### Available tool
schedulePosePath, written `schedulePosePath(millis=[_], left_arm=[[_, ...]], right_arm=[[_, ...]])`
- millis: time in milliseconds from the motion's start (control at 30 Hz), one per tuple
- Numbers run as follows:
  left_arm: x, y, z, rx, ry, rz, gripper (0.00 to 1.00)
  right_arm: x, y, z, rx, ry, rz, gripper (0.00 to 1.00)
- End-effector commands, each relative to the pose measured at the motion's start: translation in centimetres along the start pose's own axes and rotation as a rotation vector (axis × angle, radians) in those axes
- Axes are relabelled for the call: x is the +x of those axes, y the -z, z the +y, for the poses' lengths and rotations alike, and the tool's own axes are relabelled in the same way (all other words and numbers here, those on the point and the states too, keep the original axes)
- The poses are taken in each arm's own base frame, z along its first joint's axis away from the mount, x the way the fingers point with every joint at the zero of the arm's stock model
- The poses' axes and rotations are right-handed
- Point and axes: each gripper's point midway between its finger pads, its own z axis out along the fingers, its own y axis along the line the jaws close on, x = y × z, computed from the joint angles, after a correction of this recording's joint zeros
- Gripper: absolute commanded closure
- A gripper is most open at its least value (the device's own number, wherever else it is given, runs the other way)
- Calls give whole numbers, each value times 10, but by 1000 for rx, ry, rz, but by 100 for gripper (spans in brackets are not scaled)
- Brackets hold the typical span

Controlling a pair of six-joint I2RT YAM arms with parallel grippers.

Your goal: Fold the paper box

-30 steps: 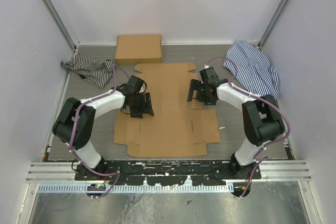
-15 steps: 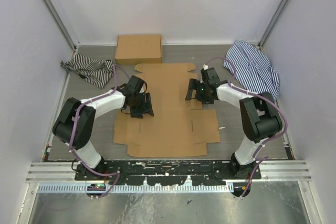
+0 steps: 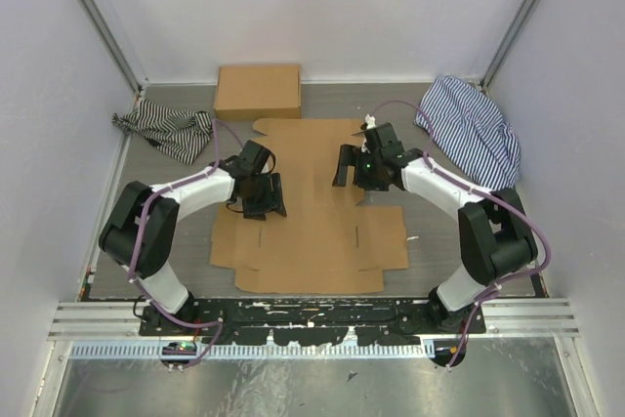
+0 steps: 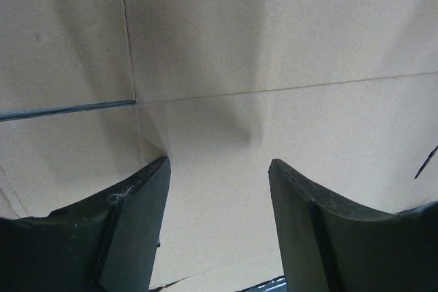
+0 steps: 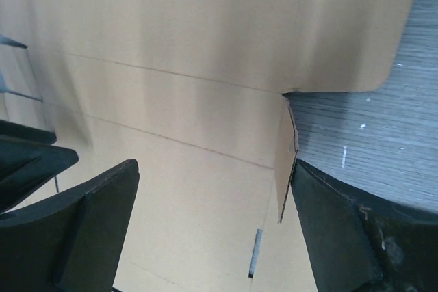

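Observation:
The paper box (image 3: 312,231) lies as a flat brown die-cut sheet in the middle of the table. My left gripper (image 3: 266,198) rests low over its left part, open, with bare cardboard (image 4: 274,46) between its fingers (image 4: 130,223). My right gripper (image 3: 356,169) is open over the sheet's right side (image 5: 191,46). A small side flap (image 5: 283,162) stands lifted on edge against the inner face of its right finger (image 5: 342,230). Neither gripper holds anything.
A second, folded brown cardboard box (image 3: 258,91) sits at the back left, just beyond the sheet. A dark striped cloth (image 3: 166,130) lies at the left wall and a blue striped cloth (image 3: 471,129) at the back right. Grey tabletop (image 5: 369,135) shows beside the flap.
My right gripper has slid left and slightly back over the sheet, and the small side flap now stands up against its finger. The left gripper has not moved.

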Motion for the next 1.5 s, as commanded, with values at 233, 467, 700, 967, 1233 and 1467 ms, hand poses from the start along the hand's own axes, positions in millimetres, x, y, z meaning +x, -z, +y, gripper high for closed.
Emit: schedulePosePath(millis=[233, 467, 700, 967, 1233, 1467], left_arm=[[51, -20, 49, -181, 13, 154, 32], [53, -18, 49, -176, 16, 159, 32], [55, -11, 45, -161, 22, 160, 32], [25, 43, 40, -184, 24, 19, 29], [-35, 91, 81, -145, 208, -159, 24], [-52, 70, 65, -1, 206, -133, 26]], right_arm=[[-5, -14, 36, -105, 1, 18, 5], [6, -31, 59, -124, 36, 49, 7], [28, -59, 44, -25, 25, 125, 9], [50, -74, 21, 51, -1, 172, 10], [51, -72, 19, 58, 3, 169, 10], [54, -74, 18, 54, 2, 176, 10]])
